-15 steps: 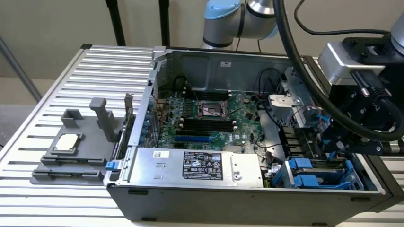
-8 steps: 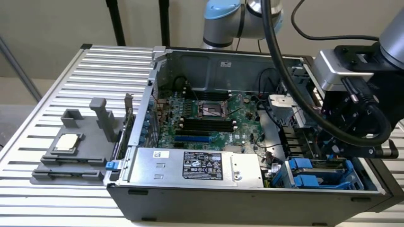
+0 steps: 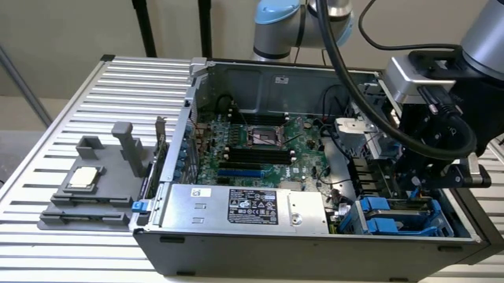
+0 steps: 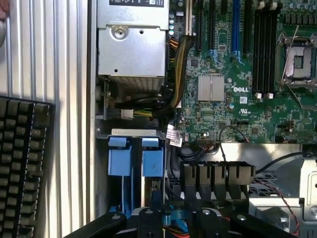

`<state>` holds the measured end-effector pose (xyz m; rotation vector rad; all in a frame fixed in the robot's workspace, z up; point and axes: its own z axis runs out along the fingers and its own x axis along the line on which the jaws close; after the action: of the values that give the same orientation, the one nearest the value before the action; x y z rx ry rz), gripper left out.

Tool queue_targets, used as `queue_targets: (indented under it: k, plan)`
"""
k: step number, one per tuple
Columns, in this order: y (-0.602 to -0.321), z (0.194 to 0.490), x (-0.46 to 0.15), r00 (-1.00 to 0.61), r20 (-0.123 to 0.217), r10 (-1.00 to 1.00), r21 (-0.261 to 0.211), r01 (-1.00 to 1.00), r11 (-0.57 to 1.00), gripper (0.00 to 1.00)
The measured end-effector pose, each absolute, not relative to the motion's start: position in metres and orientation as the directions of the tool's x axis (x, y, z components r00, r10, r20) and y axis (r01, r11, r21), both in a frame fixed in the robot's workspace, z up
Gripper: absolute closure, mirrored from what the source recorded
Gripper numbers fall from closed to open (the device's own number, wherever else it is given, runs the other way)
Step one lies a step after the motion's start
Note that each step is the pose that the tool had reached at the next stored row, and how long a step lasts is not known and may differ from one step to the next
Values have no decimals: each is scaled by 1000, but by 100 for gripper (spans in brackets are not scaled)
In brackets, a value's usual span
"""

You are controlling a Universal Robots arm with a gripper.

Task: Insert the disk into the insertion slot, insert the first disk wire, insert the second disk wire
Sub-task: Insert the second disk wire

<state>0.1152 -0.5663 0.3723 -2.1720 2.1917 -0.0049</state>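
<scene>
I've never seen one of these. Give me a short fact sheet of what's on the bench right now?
machine: open computer case lying on a slatted metal table
inside: motherboard, silver power-supply box
drive bay: grey cage with blue fittings in the case's corner at the exterior view's right
robot: arm's tool hanging just above that bay
beside the case: grey fixture holding a small chip
also nearby: black keyboard

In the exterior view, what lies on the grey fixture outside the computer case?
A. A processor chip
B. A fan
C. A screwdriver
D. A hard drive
A: a square silver processor chip sits on the grey fixture, on the exterior view's left of the case.
</scene>
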Motion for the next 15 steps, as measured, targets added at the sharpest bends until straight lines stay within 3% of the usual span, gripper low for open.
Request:
queue_targets:
  k: [4, 10, 12, 14, 15]
  plan:
    - [-565, 372, 116, -8, -11, -1000, -42, -999, 9, 67]
    - [-562, 371, 117, -8, -5, -1000, -42, -999, 9, 67]
    - [-561, 371, 117, -8, -3, -1000, -42, -999, 8, 76]
    - [-561, 370, 118, -8, -2, -1000, -42, -999, 8, 76]
    - [-561, 370, 118, -8, -2, -1000, -42, -999, 8, 83]
